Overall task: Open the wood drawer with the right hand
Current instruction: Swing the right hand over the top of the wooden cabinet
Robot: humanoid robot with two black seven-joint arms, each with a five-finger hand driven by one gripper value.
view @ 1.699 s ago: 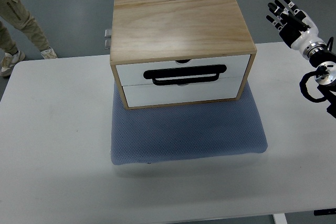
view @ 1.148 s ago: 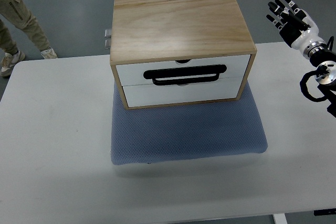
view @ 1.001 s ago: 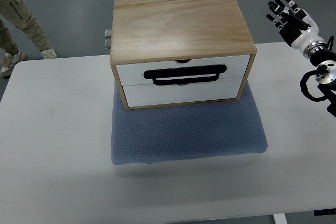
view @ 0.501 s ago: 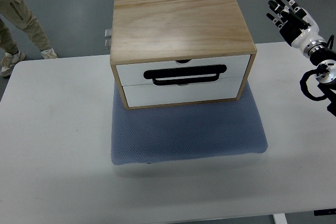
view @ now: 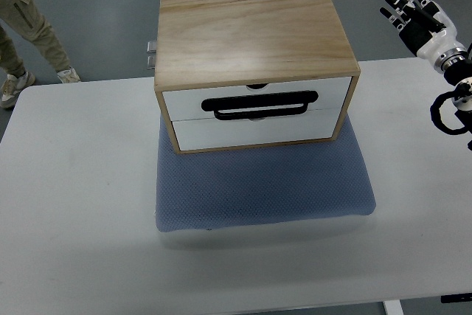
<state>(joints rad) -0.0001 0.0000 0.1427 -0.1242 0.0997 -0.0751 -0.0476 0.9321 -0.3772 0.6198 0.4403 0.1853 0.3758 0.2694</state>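
bare table right of drawer box — unobstructed

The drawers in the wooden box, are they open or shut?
Shut. Both white drawer fronts sit flush inside the wooden box, none sticking out. The right robot hand is open, far from the black handle.

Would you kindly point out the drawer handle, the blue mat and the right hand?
handle (view: 261, 105), top view, middle of the black bar.
mat (view: 265, 186), top view, bare patch before the box.
right hand (view: 414, 20), top view, palm.
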